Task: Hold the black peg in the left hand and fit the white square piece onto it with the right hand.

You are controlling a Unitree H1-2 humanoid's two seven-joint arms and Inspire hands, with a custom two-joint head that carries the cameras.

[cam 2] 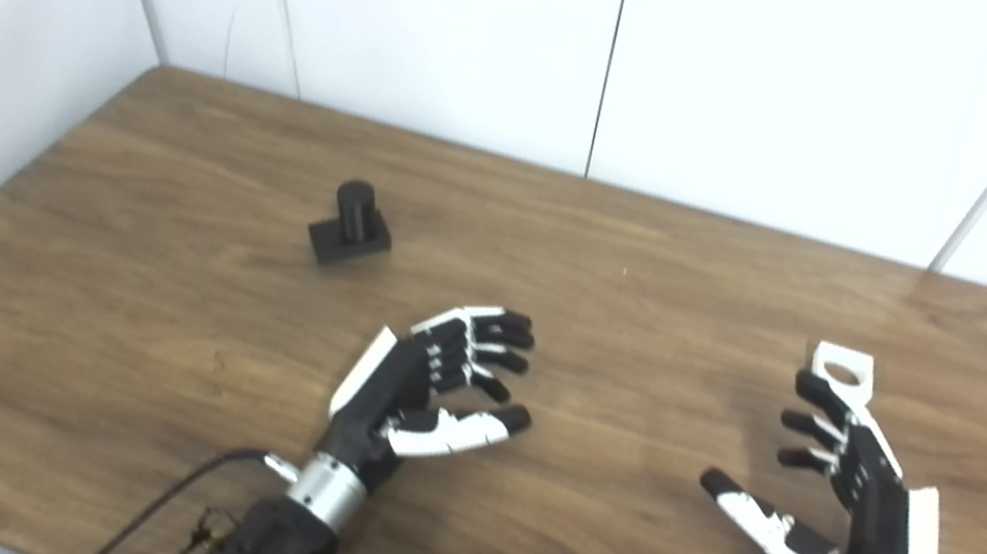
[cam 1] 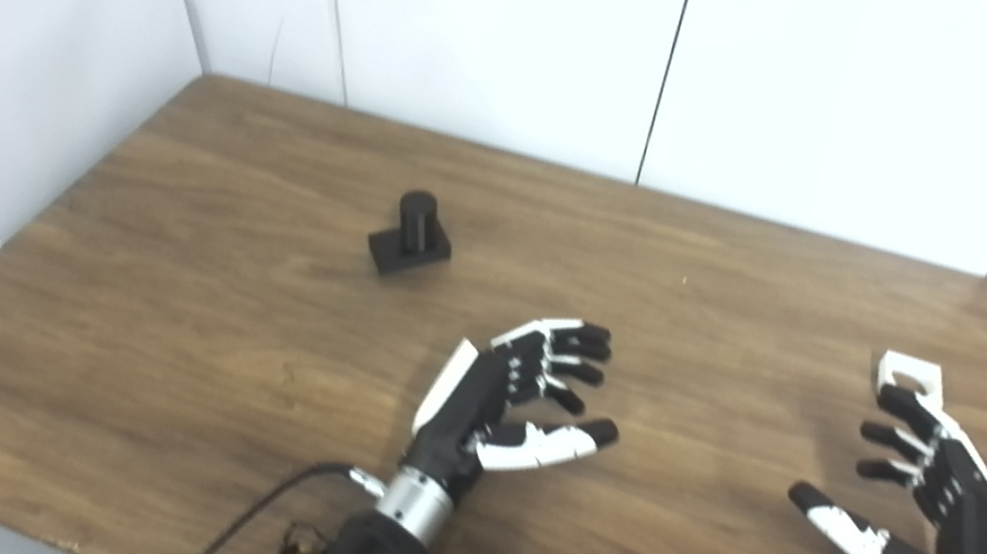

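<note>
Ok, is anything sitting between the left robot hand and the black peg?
Nothing visible. Only bare wooden table lies between the open left robot hand and the black cylindrical peg on its square base, which stands farther back and to the left.

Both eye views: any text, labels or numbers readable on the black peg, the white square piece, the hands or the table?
None. The black peg on its block base, the white square piece with a round hole, both hands and the brown wooden table show no lettering or markings.
</note>
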